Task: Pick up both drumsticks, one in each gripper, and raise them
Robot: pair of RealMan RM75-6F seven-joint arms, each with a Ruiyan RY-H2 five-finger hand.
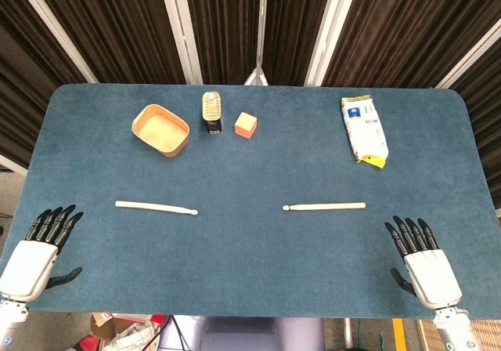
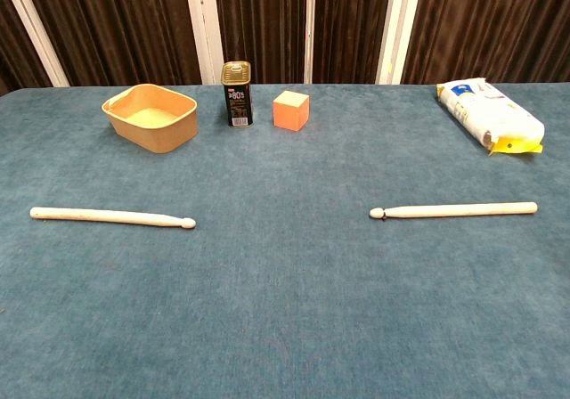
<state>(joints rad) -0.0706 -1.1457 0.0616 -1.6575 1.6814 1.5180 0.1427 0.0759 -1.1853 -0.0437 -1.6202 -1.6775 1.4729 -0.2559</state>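
Two pale wooden drumsticks lie flat on the blue table, tips pointing toward each other. The left drumstick (image 1: pixel 156 208) (image 2: pixel 111 216) is on the left half, the right drumstick (image 1: pixel 324 207) (image 2: pixel 454 210) on the right half. My left hand (image 1: pixel 41 251) sits at the near left corner, fingers spread and empty, well short of its stick. Over at the near right corner my right hand (image 1: pixel 419 261) is likewise open and holds nothing. Neither hand shows in the chest view.
At the back left stand a tan wooden bowl (image 1: pixel 160 130) (image 2: pixel 151 117), a small tin can (image 1: pixel 211 112) (image 2: pixel 236 94) and an orange cube (image 1: pixel 246 124) (image 2: pixel 291 110). A white and blue packet (image 1: pixel 364 128) (image 2: pixel 488 114) lies at the back right.
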